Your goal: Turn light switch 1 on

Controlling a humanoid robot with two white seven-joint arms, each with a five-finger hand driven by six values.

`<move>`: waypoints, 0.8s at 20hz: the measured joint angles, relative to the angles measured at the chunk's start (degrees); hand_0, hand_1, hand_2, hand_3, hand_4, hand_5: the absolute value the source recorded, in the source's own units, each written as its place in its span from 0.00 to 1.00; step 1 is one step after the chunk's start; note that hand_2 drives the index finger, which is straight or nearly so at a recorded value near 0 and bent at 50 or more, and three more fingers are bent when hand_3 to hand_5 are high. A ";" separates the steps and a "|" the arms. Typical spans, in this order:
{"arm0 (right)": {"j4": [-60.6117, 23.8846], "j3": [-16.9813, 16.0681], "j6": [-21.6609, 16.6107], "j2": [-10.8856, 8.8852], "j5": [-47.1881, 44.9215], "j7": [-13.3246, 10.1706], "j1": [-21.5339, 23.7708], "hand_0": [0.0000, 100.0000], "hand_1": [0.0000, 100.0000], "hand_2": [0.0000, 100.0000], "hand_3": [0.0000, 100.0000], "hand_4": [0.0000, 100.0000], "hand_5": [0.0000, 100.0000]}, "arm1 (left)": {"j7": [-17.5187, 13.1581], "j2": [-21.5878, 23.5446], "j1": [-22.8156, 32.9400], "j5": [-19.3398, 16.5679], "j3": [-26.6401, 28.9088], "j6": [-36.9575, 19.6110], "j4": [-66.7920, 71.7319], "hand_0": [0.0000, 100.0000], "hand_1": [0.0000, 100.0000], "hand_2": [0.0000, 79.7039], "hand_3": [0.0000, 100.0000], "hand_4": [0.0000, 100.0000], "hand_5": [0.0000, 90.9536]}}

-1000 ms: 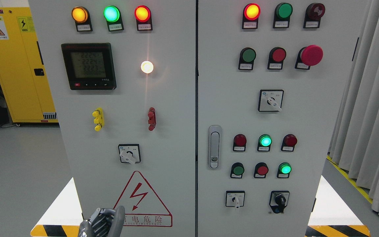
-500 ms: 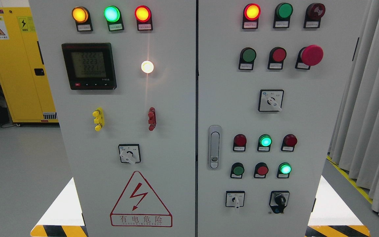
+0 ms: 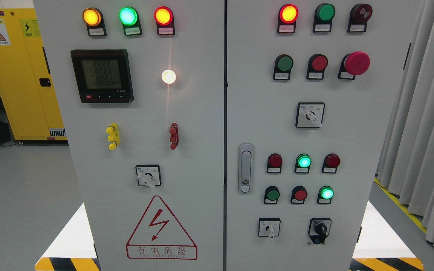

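Facing the grey control cabinet (image 3: 194, 124): white lamp (image 3: 168, 76) lit, rotary switch (image 3: 148, 175) at its 7 o'clock, knob tilted. Neither robot hand appears, so finger state cannot be told.

open floor (image 3: 21, 195) left of cabinet (image 3: 194, 124), curtain (image 3: 424, 124) crowding right

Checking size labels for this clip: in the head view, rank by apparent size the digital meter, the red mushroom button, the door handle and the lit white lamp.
1. digital meter
2. door handle
3. red mushroom button
4. lit white lamp

All sit on one cabinet front.
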 measured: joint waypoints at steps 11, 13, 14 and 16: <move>0.00 0.00 0.00 0.00 0.00 0.00 0.00 0.00 0.50 0.04 0.00 0.00 0.00 | -2.82 -0.23 -4.29 -1.76 -0.72 0.57 31.97 0.20 0.29 0.00 0.00 0.04 0.00; 0.00 0.00 0.00 0.00 0.00 0.00 0.00 0.00 0.50 0.04 0.00 0.00 0.00 | -2.83 -0.51 -5.49 -2.16 -1.09 2.58 36.76 0.23 0.25 0.00 0.00 0.00 0.00; 0.00 0.00 0.00 0.00 0.00 0.00 0.00 0.00 0.50 0.04 0.00 0.00 0.00 | -2.85 -0.67 -6.01 -2.33 -1.26 4.10 38.90 0.24 0.25 0.00 0.00 0.00 0.00; 0.00 0.00 0.00 0.00 0.00 0.00 0.00 0.00 0.50 0.04 0.00 0.00 0.00 | -2.85 -0.89 -7.03 -2.57 -1.56 7.32 42.50 0.25 0.23 0.00 0.00 0.00 0.00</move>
